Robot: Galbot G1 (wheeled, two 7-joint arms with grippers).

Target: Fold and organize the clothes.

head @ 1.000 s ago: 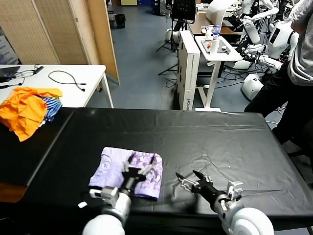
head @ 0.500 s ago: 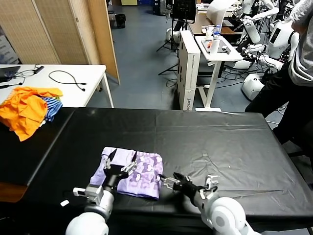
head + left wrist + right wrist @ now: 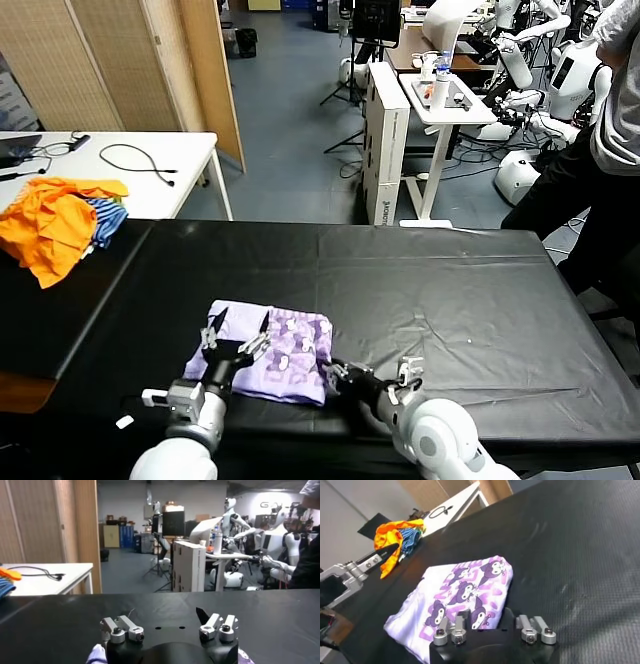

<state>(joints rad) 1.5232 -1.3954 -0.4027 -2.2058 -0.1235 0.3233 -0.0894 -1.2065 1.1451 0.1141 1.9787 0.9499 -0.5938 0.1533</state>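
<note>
1. The right gripper (image 3: 335,376) reaches low along the black table (image 3: 450,290), its tip at the near right corner of the folded lavender T-shirt (image 3: 268,352); I cannot tell whether it pinches the cloth.
2. The left gripper (image 3: 235,340) hovers over the shirt's left half, fingers spread wide.
3. Orange garments (image 3: 50,225) lie well off to the left.

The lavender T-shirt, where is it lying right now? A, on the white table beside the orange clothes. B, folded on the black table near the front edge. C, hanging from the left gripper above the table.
B: the lavender T-shirt lies folded on the black table, its purple print facing up.
</note>
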